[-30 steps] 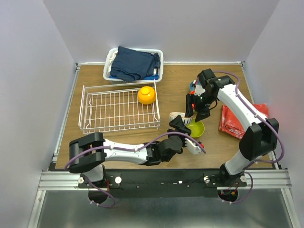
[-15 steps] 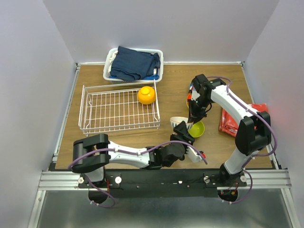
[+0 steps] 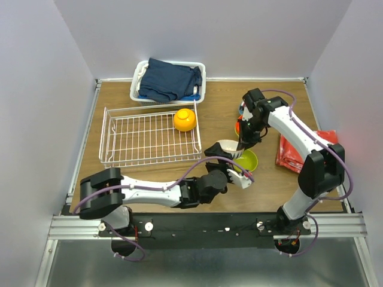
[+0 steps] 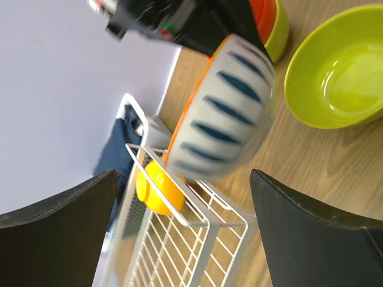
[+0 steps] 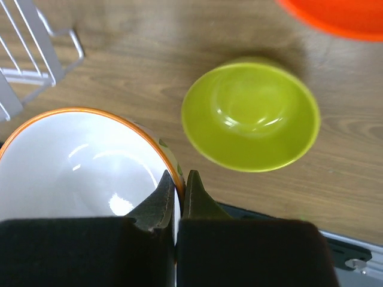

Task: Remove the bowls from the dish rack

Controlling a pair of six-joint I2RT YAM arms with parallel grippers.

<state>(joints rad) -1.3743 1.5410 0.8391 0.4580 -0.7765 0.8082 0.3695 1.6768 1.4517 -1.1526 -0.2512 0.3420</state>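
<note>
Handover of the white ribbed bowl (image 3: 228, 147) between the two arms, by judgement, as the step in hand.

Top view: bowl already out of the dish rack (image 3: 149, 161), just off its near right corner, between the tips of the left arm (image 3: 155, 190) and the right arm (image 3: 293, 128). Not resting on the bench (image 3: 275, 182) but held well above it. Orange-yellow bowl (image 3: 184, 119) alone inside the rack, at the far right corner. Lime-green bowl (image 3: 248, 161) on the bench, just beside the white one. Further off, white basket (image 3: 139, 75) with dark blue cloth (image 3: 170, 81) behind the rack, and red packet (image 3: 293, 150) at the right edge.

Left wrist view: left jaws spread wide and holding nothing. White bowl tilted on its side between and beyond them, with blue stripes and orange rim showing. Black right jaws at its upper rim. Red-orange bowl (image 4: 268, 15) behind, partly hidden.

Right wrist view: right jaws pinched together on the rim of the white bowl, one inside, one outside. Rack corner near, at the upper left.

Next, by judgement: draw the left arm back first, then set the white bowl down on bare wood, clear of the lime-green one. After that, back to the rack for the orange-yellow bowl. In the way: open left jaws close around the bowl, lime-green bowl just beside, and the wire side of the rack for the later reach.
</note>
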